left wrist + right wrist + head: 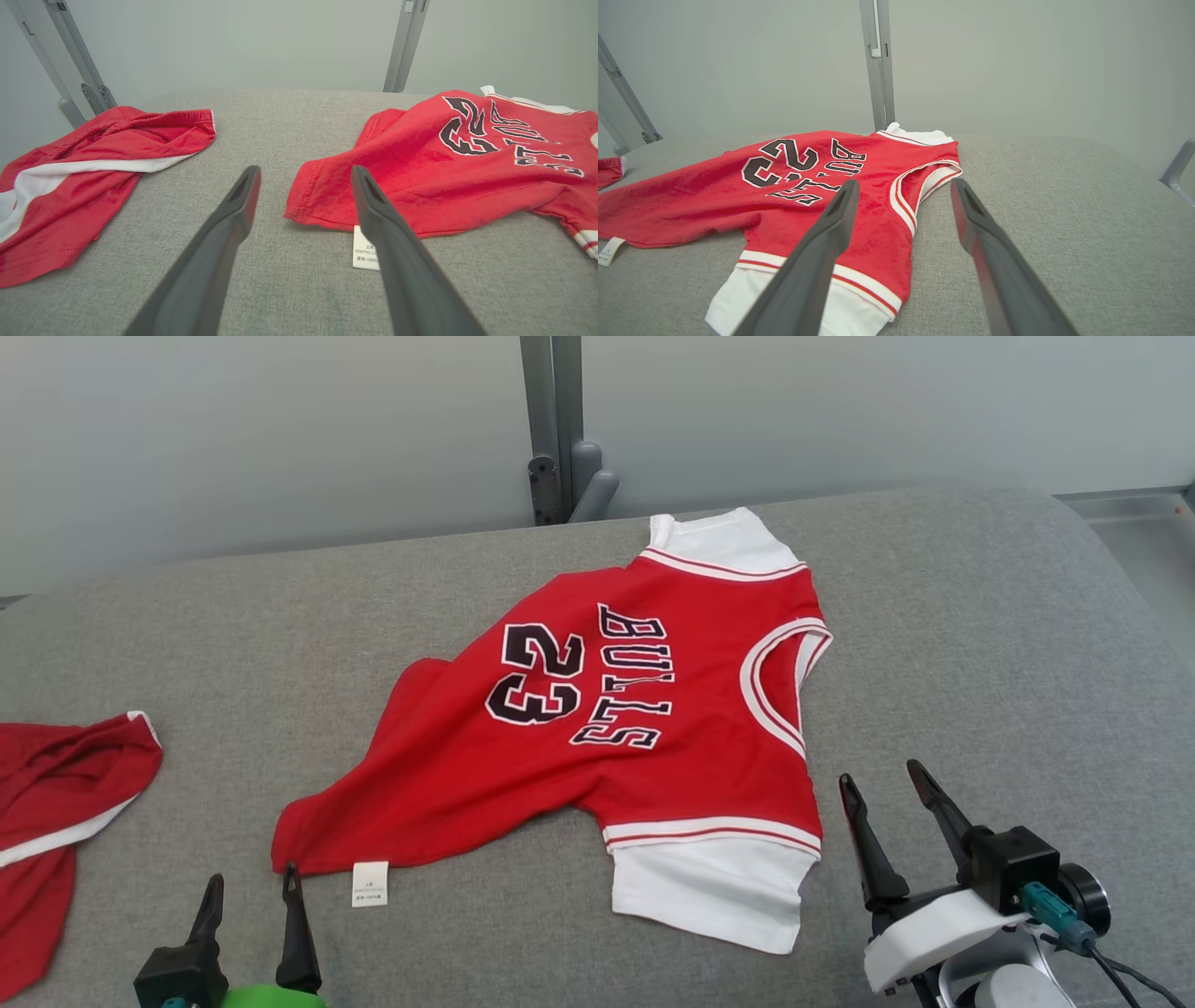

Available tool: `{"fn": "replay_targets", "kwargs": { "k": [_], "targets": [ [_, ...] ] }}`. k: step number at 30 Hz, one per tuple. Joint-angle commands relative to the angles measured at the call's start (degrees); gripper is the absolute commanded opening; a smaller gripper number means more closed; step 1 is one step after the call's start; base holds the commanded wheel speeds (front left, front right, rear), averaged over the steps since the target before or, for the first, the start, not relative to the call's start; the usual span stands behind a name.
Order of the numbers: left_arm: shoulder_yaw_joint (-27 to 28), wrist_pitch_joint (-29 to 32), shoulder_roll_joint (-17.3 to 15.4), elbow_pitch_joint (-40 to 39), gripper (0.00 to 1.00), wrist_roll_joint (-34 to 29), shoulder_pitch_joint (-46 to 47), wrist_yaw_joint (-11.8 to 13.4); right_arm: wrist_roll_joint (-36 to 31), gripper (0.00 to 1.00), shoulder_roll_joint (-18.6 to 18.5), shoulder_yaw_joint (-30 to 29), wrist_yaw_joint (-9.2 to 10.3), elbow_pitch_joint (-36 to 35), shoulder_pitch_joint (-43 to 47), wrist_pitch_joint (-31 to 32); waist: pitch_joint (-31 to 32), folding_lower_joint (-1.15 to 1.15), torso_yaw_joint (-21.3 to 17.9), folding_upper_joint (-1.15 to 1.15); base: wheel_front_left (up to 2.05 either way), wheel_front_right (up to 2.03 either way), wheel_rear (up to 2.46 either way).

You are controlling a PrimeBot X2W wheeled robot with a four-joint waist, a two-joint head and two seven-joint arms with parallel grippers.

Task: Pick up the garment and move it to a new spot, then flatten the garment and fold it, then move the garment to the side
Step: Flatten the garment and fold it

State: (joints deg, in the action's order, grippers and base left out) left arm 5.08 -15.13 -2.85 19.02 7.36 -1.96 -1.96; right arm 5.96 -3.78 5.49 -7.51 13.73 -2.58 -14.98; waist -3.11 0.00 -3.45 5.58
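A red jersey garment (597, 728) with white sleeves and black "BULLS 23" lettering lies spread on the grey padded table (980, 644), its collar toward the right and a white label (370, 883) at its lower left hem. My left gripper (252, 885) stands open just in front of that hem corner, with nothing between its fingers. My right gripper (882, 779) is open to the right of the near white sleeve (709, 891), holding nothing. The garment (444, 163) shows ahead and right in the left wrist view, and the garment (808, 186) lies ahead and left in the right wrist view.
A second red cloth with white trim (56, 793) lies bunched at the table's left edge, also the red cloth (84, 177) left of my left fingers. A grey metal post (553, 429) stands behind the table's far edge. The table's right corner is rounded.
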Motion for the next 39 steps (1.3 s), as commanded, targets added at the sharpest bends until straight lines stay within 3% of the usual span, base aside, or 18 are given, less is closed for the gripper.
{"fn": "replay_targets", "kwargs": {
  "k": [1, 13, 24, 29, 39],
  "targets": [
    [-0.3, 0.0, -0.1, 0.2, 1.00, 0.3, -1.1, 0.3, -0.5, 1.00, 0.2, -0.3, 0.04, 0.3, 0.9, -0.1, 0.3, 0.00, 0.3, 0.00, 0.00, 0.00, 0.00],
    [-1.5, 0.0, -0.1, 0.1, 1.00, 1.0, -1.3, 0.2, 0.0, 1.00, 0.5, 0.6, 0.03, 2.8, 1.4, -0.1, -0.3, 0.00, 0.9, 0.00, 0.00, 0.00, 0.00],
    [-5.2, 0.0, -0.1, 2.5, 1.00, 2.3, -0.7, 0.1, 4.5, 1.00, -1.1, 10.3, 0.04, 16.4, 2.0, -0.1, -3.2, 0.00, 2.0, 0.00, 0.00, 0.00, 0.00],
    [-6.0, 0.0, -0.1, 2.8, 1.00, 2.3, 0.3, 0.2, 6.8, 1.00, -1.0, 13.5, 0.04, 19.5, 0.1, -0.1, -4.0, 0.00, 2.4, 0.00, 0.00, 0.00, 0.00],
    [-6.4, 0.0, -0.1, 2.8, 1.00, 1.8, 1.3, -0.1, 8.6, 1.00, -1.2, 13.3, 0.04, 20.5, -1.7, -0.1, -5.0, 0.00, 2.9, 0.00, 0.00, 0.00, 0.00]
  ]
}}
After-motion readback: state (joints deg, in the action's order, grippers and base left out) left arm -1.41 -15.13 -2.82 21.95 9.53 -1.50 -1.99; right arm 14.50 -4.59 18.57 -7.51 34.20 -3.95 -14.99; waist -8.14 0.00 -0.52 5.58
